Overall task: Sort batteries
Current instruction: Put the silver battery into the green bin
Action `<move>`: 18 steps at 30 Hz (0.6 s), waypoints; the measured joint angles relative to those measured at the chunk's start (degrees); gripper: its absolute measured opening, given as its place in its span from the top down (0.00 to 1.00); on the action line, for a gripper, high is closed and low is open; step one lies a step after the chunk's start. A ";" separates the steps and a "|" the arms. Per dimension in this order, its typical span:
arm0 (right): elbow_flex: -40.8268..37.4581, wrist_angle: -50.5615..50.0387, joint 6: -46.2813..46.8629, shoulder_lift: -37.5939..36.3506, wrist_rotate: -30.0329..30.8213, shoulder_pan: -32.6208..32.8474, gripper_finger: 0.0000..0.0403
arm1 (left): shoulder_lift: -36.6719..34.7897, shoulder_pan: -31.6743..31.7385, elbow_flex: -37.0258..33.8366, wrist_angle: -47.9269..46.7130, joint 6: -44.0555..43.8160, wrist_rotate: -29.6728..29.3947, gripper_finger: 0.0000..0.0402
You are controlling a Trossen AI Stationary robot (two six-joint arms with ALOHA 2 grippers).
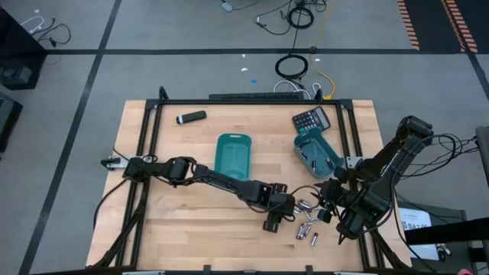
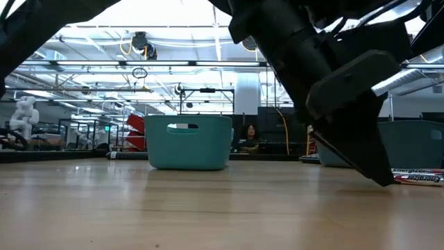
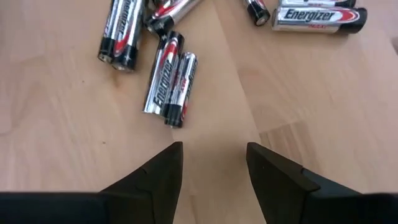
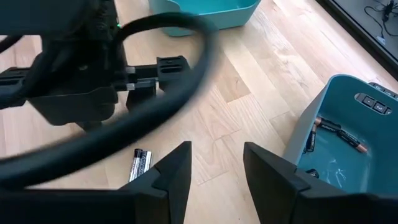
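Left gripper [image 1: 273, 224] low over the wooden table [image 1: 191, 229], fingers [image 3: 163, 171] spread apart and pinching nothing, tips close to the wood. Just ahead of these fingers, a pair of silver batteries [image 3: 169, 81] lying side by side and touching, not yet between the tips. Further ahead, more cells in a loose heap, and one larger cell [image 3: 317, 18] off to one side, apart from the pair. From above, the scattered cells [image 1: 307, 223] just beside this gripper, between it and the right gripper.

Right gripper [image 1: 330, 210] near the same heap, fingers [image 4: 173, 171] also spread and empty, held above the table. Beside it the teal bin [image 1: 317, 153] with a few cells on its floor; one of them [image 4: 348, 140] looks dark with a copper end, though hard to tell for sure. Beside the left forearm, a second teal bin [image 1: 233, 155] standing alone. Behind the right bin, touching its far end, a dark calculator [image 1: 311, 119]. Far from both grippers, a black cylinder with white tip [image 1: 191, 117]
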 joint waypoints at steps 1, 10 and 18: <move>0.00 0.01 0.07 0.00 -0.01 0.00 0.66 | -0.02 -0.12 0.00 0.42 -0.32 -0.71 0.53; 0.00 1.33 0.10 0.00 -0.18 0.00 0.66 | -0.12 -0.56 0.00 9.79 1.46 -1.23 0.53; 0.00 1.40 0.16 0.00 -0.16 0.00 0.66 | -0.14 -0.18 0.00 11.60 4.81 0.89 0.53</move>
